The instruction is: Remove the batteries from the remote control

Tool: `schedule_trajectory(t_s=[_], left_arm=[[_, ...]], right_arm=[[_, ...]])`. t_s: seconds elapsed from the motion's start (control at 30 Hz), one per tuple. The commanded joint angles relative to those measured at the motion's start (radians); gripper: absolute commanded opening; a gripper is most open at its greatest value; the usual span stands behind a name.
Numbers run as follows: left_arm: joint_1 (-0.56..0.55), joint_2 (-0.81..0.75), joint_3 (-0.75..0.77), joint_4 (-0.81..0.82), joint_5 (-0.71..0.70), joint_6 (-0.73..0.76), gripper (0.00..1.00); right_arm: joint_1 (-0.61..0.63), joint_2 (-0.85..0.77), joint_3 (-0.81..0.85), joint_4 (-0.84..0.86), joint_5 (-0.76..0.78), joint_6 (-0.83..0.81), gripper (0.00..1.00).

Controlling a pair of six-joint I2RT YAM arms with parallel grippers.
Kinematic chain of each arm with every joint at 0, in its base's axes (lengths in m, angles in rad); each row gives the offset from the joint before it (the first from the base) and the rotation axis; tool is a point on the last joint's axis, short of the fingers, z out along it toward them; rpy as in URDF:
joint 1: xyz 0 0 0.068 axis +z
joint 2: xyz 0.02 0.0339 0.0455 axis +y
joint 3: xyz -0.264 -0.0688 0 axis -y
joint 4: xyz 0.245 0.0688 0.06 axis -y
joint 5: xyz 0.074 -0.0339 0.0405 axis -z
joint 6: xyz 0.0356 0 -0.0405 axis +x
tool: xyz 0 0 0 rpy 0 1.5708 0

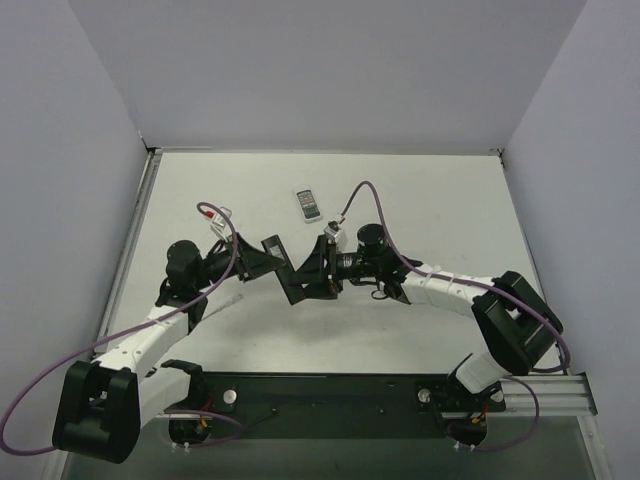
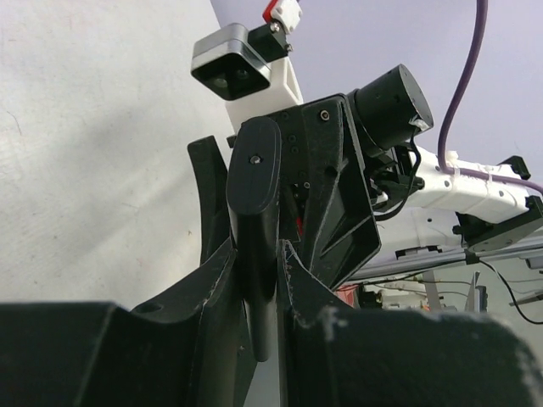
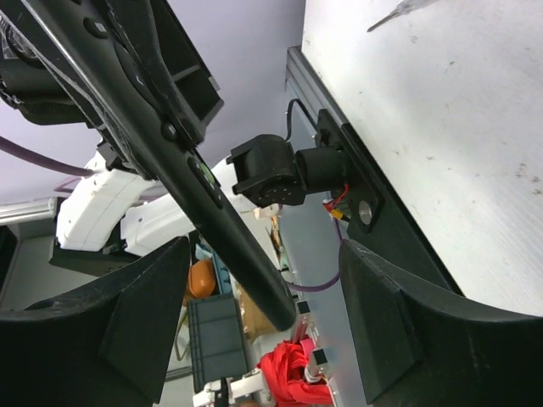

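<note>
Zero batteries lie out in view, so the unloading looks unfinished. The remote control (image 2: 254,212) is held above the table (image 1: 430,210), pinched by the left gripper (image 2: 257,264); the right gripper (image 3: 265,248) straddles it, fingers spread and not touching. A white remote (image 1: 308,204) lies beyond. No writing is legible.

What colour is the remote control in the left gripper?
Black. The remote control shows best in the right wrist view.
</note>
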Motion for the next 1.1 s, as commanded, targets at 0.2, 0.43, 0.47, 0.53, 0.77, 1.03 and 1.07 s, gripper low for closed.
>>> schedule_trajectory(t_s=[0.2,0.43,0.47,0.53,0.77,1.03,1.07], left_arm=[[-0.010,-0.016,-0.012,0.125,0.041,-0.020,0.00],[-0.010,-0.016,-0.021,0.131,0.052,-0.013,0.00],[-0.010,-0.016,-0.021,0.132,0.050,-0.010,0.00],[-0.010,-0.016,-0.024,0.132,0.046,-0.004,0.00],[-0.001,-0.012,0.001,0.040,-0.044,0.048,0.00],[0.018,0.059,0.038,0.004,-0.158,0.088,0.00],[0.019,0.083,0.044,0.012,-0.163,0.085,0.00]], right_arm=[[0.038,0.065,0.057,0.208,0.022,0.152,0.53],[0.038,0.096,0.032,0.301,0.045,0.206,0.50],[0.038,0.097,0.029,0.300,0.048,0.207,0.50],[0.037,0.108,0.024,0.285,0.059,0.196,0.47],[0.060,0.122,-0.046,0.329,0.042,0.189,0.26],[0.081,0.128,-0.172,0.361,0.054,0.184,0.19],[0.084,0.129,-0.183,0.366,0.054,0.180,0.19]])
